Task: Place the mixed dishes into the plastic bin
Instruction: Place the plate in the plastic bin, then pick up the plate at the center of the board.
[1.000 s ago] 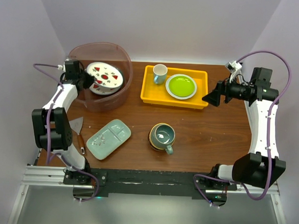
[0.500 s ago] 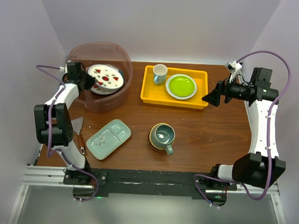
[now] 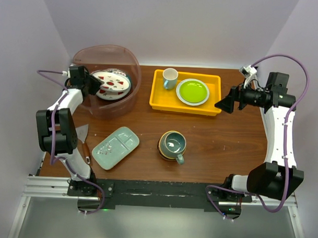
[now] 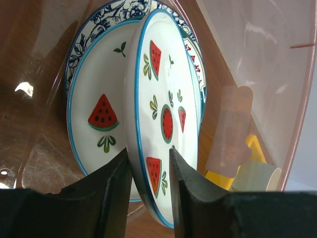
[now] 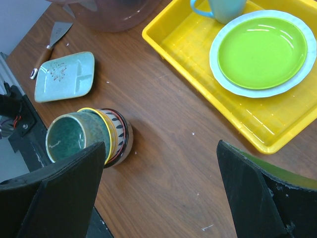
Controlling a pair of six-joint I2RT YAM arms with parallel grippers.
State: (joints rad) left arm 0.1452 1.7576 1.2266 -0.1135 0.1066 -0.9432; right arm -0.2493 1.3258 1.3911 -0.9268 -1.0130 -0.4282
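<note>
Brown wood table (image 3: pixel 215 142): far L, plastic bin (image 3: pixel 104 111) holds watermelon plate (image 4: pixel 163 109) tilted on another. The left gripper (image 4: pixel 148 163) is in the bin, jaws narrowly apart astride the plate's rim; can't tell if pinching. Mid-table, outside bin, sit green divided tray (image 3: pixel 115 147) & teal mug (image 3: pixel 173 142) in striped bowl (image 5: pixel 119 136); R of yellow tray (image 3: pixel 183 108), right gripper (image 5: pixel 159 148) gapes wide, holding nothing.

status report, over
Left fingers astride watermelon plate rim, inside plastic bin, grip unclear. Right fingers open, empty. Green tray, mug stack not binned.
</note>
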